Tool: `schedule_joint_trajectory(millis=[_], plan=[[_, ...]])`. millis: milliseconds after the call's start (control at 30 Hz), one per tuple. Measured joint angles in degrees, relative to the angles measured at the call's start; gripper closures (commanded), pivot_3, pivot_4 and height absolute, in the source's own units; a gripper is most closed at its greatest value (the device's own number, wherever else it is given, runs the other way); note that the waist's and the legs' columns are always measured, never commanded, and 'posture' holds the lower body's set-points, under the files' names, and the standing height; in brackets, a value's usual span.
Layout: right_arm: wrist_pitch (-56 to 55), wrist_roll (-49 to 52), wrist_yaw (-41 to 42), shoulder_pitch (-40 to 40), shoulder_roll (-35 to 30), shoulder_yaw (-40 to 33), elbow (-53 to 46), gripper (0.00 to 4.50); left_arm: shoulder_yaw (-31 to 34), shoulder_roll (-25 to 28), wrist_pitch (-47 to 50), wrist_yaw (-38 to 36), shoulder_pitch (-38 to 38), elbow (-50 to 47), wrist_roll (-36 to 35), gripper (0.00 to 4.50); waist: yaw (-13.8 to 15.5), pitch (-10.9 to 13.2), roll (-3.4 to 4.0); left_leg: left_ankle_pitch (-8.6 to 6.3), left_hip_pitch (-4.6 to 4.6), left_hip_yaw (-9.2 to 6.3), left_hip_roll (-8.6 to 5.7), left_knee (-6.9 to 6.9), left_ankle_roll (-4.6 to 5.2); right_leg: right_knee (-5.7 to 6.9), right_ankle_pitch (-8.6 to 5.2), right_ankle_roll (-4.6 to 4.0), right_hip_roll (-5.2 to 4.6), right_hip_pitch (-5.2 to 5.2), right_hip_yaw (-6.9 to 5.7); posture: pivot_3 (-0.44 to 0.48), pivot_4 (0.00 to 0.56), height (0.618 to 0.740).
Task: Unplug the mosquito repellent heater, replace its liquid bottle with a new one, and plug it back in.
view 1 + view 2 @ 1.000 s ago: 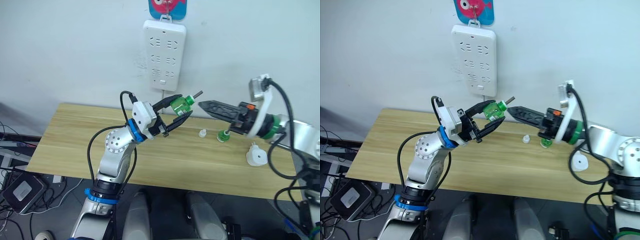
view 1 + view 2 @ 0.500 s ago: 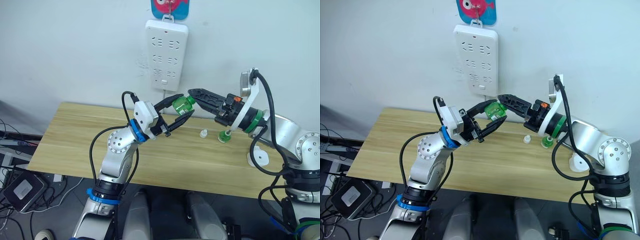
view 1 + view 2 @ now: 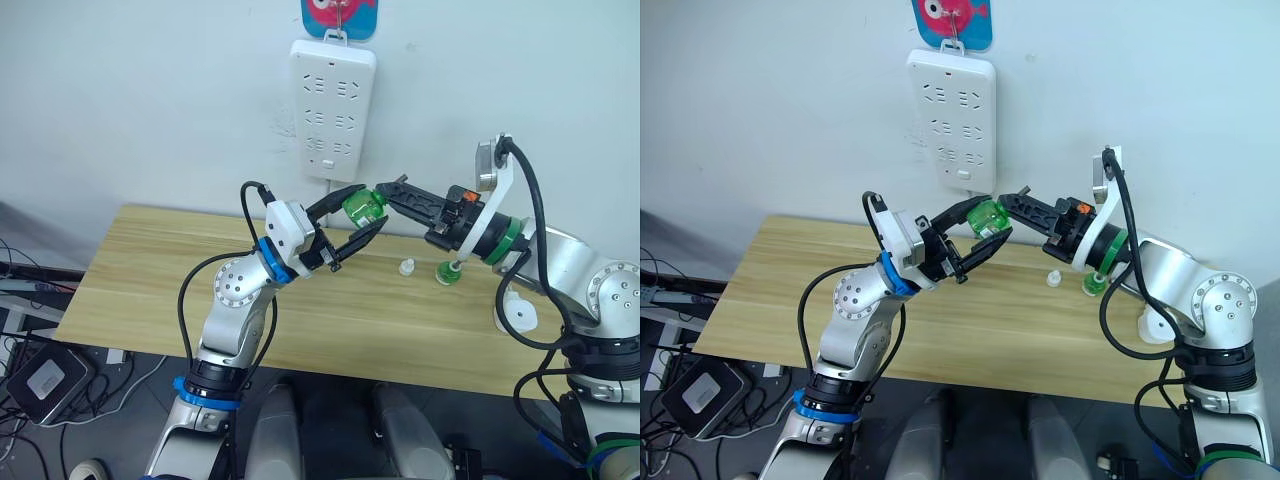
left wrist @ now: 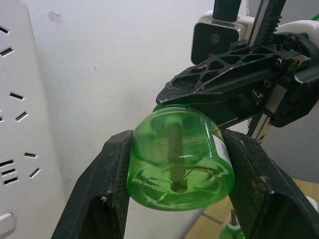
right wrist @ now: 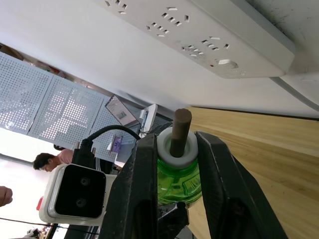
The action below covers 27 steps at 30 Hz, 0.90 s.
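The green bottle (image 3: 362,207) is held in mid-air above the surface (image 3: 150,270), below the power strip (image 3: 332,108) on the wall. Its base is clamped between the 2 fingers of the left pincer (image 3: 353,222); its long axis runs from that pincer toward the right arm, tilted slightly upward, with the wick end leading. The right pincer (image 5: 172,164) is closed on the neck, just below the white collar and brown wick (image 5: 180,130). Both pincers are thus clamped on the same bottle, from opposite ends and in line with its axis. This is judged to be a hand-over or a joint hold; which arm is to release cannot be told.

The heater (image 3: 517,312) rests unplugged at the right end of the surface, well apart from the bottle and nearer the right arm. A second green bottle (image 3: 447,270) and a small white cap (image 3: 405,266) stand between it and the raised bottle, under the right forearm.

The surface is pale wood, against a white wall. Perforated panels and a person (image 5: 50,159) are seen beyond the left arm.
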Motion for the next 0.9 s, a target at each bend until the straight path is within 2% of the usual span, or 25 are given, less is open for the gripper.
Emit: schedule_joint_trajectory(millis=[67, 100, 233, 467, 900], plan=[[-0.01, 0.00, -0.09, 0.01, 0.00, 0.01, 0.00, 3.76, -0.03, 0.12, -0.03, 0.09, 0.03, 0.00, 0.20, 1.53, 0.01, 0.00, 0.00, 0.00, 0.00, 0.00, 0.00, 0.00, 0.00, 0.00, 0.00, 0.00, 0.00, 0.00, 0.00, -0.028, 0.283, 0.740], [-0.01, -0.01, -0.24, 0.02, -0.04, 0.03, 0.01, 3.76, -0.17, 0.30, -0.11, 0.06, 0.04, -0.01, 0.49, 1.40, 0.01, 0.00, 0.00, 0.00, 0.00, 0.00, 0.00, 0.00, 0.00, 0.00, 0.00, 0.00, 0.00, 0.00, 0.00, -0.028, 0.283, 0.740], [0.27, 0.00, -0.36, 1.31, 0.04, -0.02, 0.27, 3.76, -0.75, 0.61, -0.30, 0.15, 0.09, -0.03, 1.44, 0.09, 0.02, 0.00, 0.00, 0.00, 0.00, 0.00, 0.00, 0.00, 0.00, 0.00, 0.00, 0.00, 0.00, 0.00, 0.00, -0.028, 0.283, 0.740], [0.97, 0.00, 0.53, 1.51, 2.59, -3.99, 1.92, 3.76, -0.66, 0.54, -1.16, 1.22, 0.10, -0.02, 1.98, 0.04, 0.04, 0.00, 0.00, 0.00, 0.00, 0.00, 0.00, 0.00, 0.00, 0.01, 0.00, 0.00, 0.00, 0.00, 0.01, -0.037, 0.288, 0.740], [4.03, 0.00, 0.79, 1.73, 5.26, -5.72, 1.97, 3.76, -0.51, 0.31, -0.23, 1.25, 0.03, -0.03, 0.89, 0.04, 0.01, 0.00, 0.00, 0.00, 0.00, 0.01, 0.00, -0.01, 0.01, 0.01, 0.00, 0.00, 0.00, -0.02, 0.01, -0.037, 0.289, 0.740]])
